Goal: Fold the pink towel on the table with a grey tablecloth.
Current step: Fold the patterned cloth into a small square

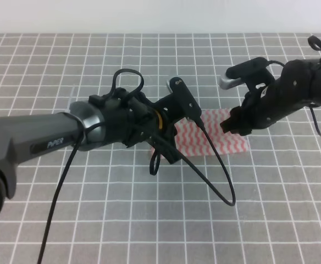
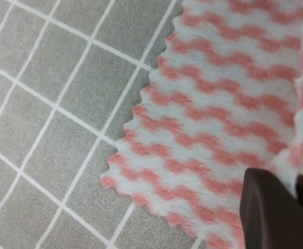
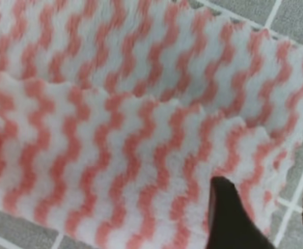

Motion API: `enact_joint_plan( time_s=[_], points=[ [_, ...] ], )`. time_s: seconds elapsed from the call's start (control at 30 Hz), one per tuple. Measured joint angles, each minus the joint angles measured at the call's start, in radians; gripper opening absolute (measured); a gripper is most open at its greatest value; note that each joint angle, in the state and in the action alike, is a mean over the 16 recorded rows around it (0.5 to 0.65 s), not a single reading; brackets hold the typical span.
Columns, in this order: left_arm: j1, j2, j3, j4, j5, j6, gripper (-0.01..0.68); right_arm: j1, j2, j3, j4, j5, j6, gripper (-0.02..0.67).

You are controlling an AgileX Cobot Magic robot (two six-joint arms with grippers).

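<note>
Pink-and-white zigzag stripes fill most of what both my wrist cameras see: the pink towel (image 1: 221, 137) lies on the table with a grey tablecloth (image 1: 94, 220), a little right of the middle in the high view, between my two arms. Its serrated edge (image 2: 136, 150) rests flat on the grey fabric with its white grid lines.

My left gripper (image 1: 169, 151) reaches in over the towel's left end. In the left wrist view one dark fingertip (image 2: 271, 207) sits at the lower right, with a raised fold of towel pressed against its right side. I seem to be pinching that fold, though the second finger barely shows at the frame edge.

My right gripper (image 1: 232, 124) is down at the towel's right end. The right wrist view shows one layer of towel lying over another, the upper layer's scalloped edge (image 3: 141, 101) crossing the picture. A dark fingertip (image 3: 232, 218) stands in front of the cloth, the other finger only a sliver at the right border. I cannot tell whether this pincer is spread or gripping.
</note>
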Motion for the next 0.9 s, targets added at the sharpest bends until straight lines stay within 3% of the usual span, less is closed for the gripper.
enact_joint_plan(
  time_s=[0.2, 0.9],
  points=[
    [0.0, 0.002, 0.0, -0.001, 0.009, 0.0, -0.001, -0.008, 0.04, -0.036, 0.037, 0.013, -0.01, 0.317],
    [0.0, 0.002, 0.0, -0.001, 0.028, 0.0, -0.001, -0.018, 0.134, -0.104, 0.078, 0.05, 0.01, 0.303]
  ],
)
